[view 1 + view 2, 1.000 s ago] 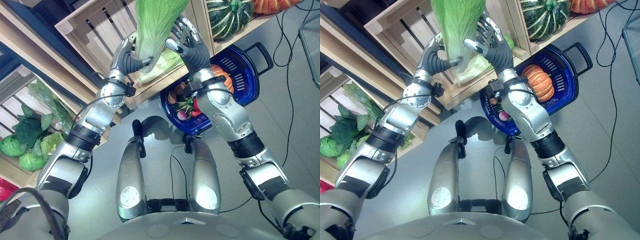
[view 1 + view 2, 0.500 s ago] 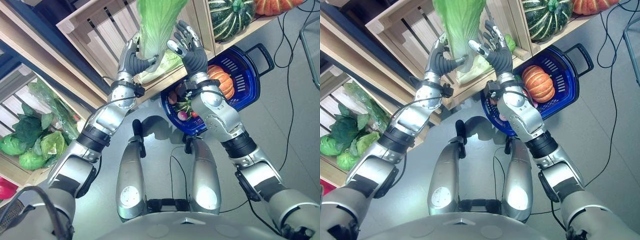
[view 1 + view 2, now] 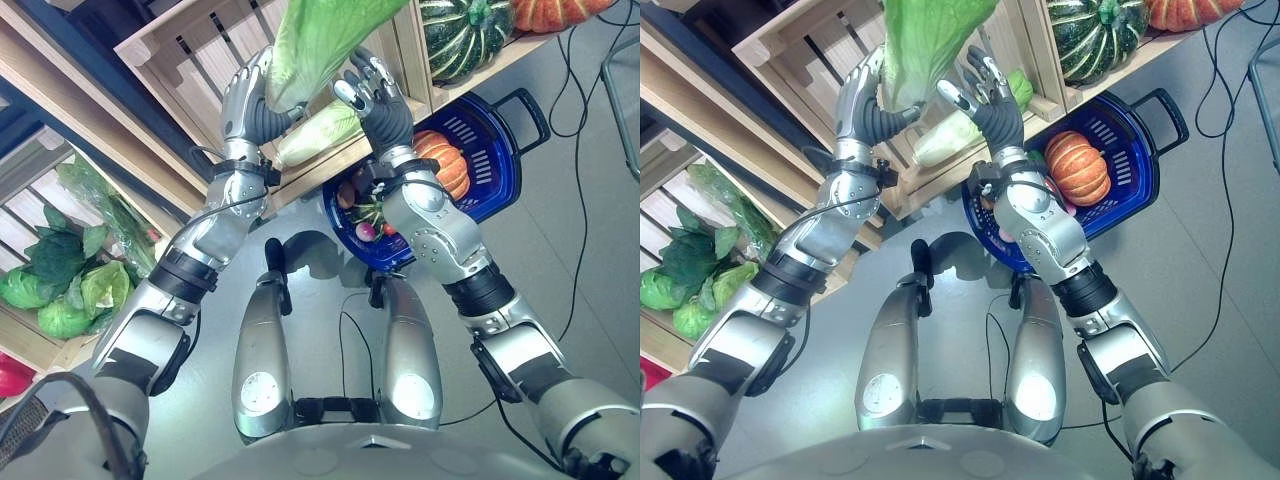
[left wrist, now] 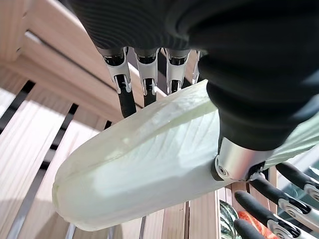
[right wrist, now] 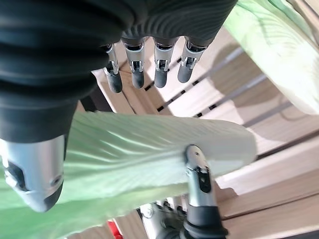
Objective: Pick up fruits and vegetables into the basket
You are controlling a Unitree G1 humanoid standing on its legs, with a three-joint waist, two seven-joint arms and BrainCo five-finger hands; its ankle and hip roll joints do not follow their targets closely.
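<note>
Pumpkin (image 3: 447, 160) in blue basket (image 3: 497, 170)

Crates (image 3: 190, 60) bare matt wood; basket (image 3: 495, 160) glossy blue, probably plastic; cabbage (image 4: 144, 169) ribbed.

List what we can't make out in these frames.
- Held napa cabbage: its leafy top is cut off by the upper edge in both eye views.
- Blue basket: the near part of its contents is hidden behind the right robot hand and forearm; besides the orange pumpkin, the small items are too small to name.
- Left robot hand: in its wrist view, the fingertips disappear behind the cabbage.
</note>
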